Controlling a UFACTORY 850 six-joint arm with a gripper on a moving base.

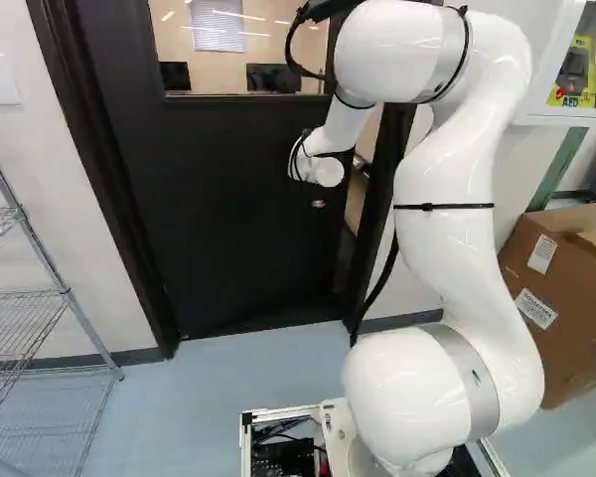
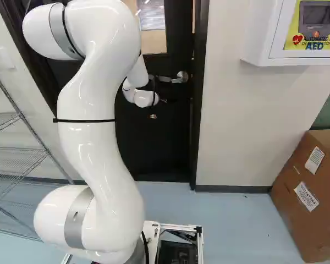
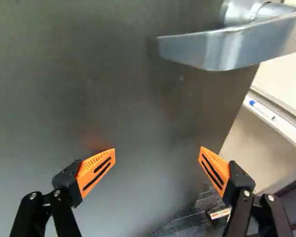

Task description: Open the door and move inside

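My pincer (image 3: 157, 152) is wide open, facing the dark door (image 1: 238, 209) ahead. The door is a bit open at its right side, by the handle (image 3: 227, 48). I should push softly near that side, miss the handle, then roll in slowly.

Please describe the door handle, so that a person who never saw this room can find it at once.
Ahead of the arm is a dark door with a window in its upper part. Below the window, near the door's free edge, the silver handle sticks out as a flat lever. The smaller metal fitting sits lower and has no lever.
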